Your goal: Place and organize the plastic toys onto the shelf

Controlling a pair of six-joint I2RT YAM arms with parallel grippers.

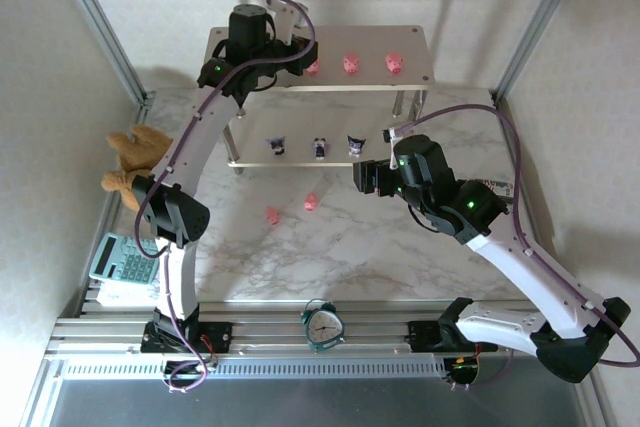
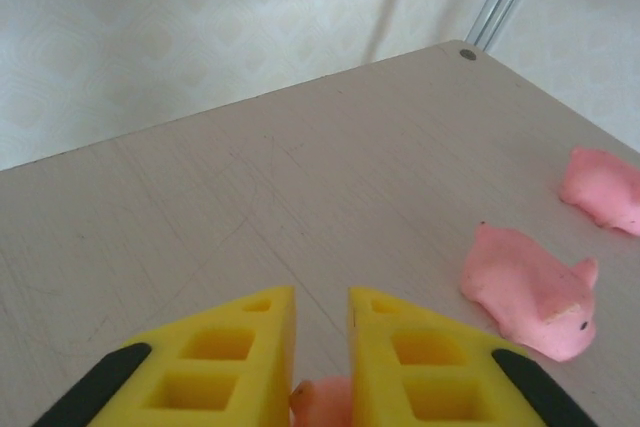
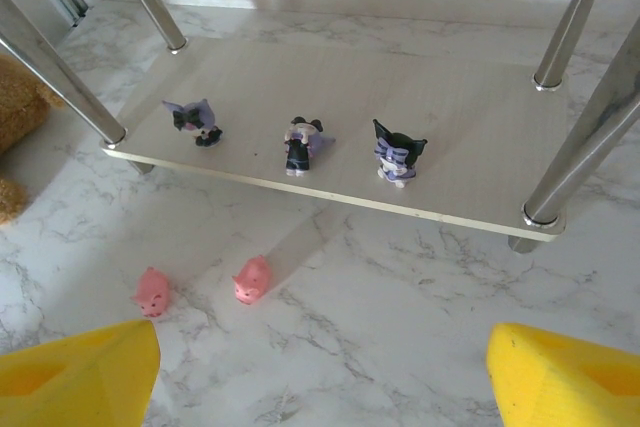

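Note:
My left gripper (image 1: 305, 55) is over the shelf's top board (image 1: 420, 47), its yellow fingers a narrow gap apart with a pink pig toy (image 2: 325, 402) pinched between them, low over the board (image 2: 250, 177). Two more pink pigs (image 2: 530, 292) (image 2: 605, 187) lie to its right on that board. Three purple-and-white figurines (image 3: 197, 121) (image 3: 303, 145) (image 3: 397, 152) stand in a row on the lower tier (image 3: 470, 147). Two pink pigs (image 3: 151, 291) (image 3: 252, 279) sit on the marble table in front of the shelf. My right gripper (image 3: 320, 367) hovers wide open above the table, right of them, holding nothing.
A brown teddy bear (image 1: 135, 162) lies left of the shelf. A calculator (image 1: 125, 259) rests at the near left and a teal alarm clock (image 1: 323, 325) stands at the near edge between the arm bases. Silver shelf legs (image 3: 560, 137) flank the lower tier.

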